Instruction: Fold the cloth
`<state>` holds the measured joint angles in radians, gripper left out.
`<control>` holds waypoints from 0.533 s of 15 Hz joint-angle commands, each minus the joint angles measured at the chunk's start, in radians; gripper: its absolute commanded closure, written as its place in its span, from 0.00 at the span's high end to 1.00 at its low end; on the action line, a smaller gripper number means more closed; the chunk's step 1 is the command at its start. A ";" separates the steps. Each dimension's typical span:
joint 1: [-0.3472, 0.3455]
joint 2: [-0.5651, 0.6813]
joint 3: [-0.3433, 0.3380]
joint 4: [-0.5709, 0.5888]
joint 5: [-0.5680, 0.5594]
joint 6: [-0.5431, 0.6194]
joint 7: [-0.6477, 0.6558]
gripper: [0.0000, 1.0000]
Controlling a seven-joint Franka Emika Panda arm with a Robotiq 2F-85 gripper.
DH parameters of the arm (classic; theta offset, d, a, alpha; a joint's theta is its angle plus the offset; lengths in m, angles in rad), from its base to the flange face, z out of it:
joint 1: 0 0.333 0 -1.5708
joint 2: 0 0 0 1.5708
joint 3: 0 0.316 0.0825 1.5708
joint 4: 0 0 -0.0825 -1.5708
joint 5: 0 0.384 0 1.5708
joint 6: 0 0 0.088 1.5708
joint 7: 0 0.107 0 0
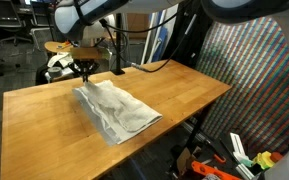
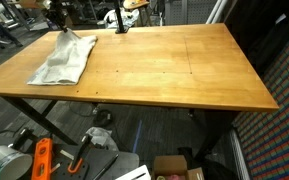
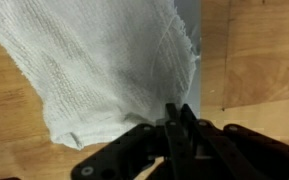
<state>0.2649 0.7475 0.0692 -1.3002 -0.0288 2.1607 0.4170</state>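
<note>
Just one cloth (image 1: 119, 112) to track here, white and rumpled, lying left of centre in an exterior view on the one wooden tabletop (image 1: 189, 88). Same single cloth (image 2: 64, 62) sitting in the upper left of an exterior view, close to a corner of the tabletop (image 2: 184, 70).

One end effector (image 1: 84, 71) as well, right at the cloth's far corner in the upper left of the frame, with that corner raised off the wood toward it.

Over to the wrist view: cloth (image 3: 104, 60) filling the upper left, end effector (image 3: 179, 118) coming in from the bottom centre. Two dark fingers (image 3: 188, 128) counted, drawn tight together (no gap showing between them) and pinching the cloth's edge right at the tips. Bare tabletop (image 3: 254, 60) off to the right of the frame.
</note>
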 commanded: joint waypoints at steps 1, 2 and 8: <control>0.031 0.014 -0.034 0.058 0.031 0.039 0.135 0.11; 0.018 0.002 -0.022 0.021 0.019 0.015 0.068 0.11; 0.021 0.012 -0.024 0.022 0.019 0.014 0.076 0.12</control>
<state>0.2737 0.7582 0.0606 -1.2838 -0.0219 2.1785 0.4976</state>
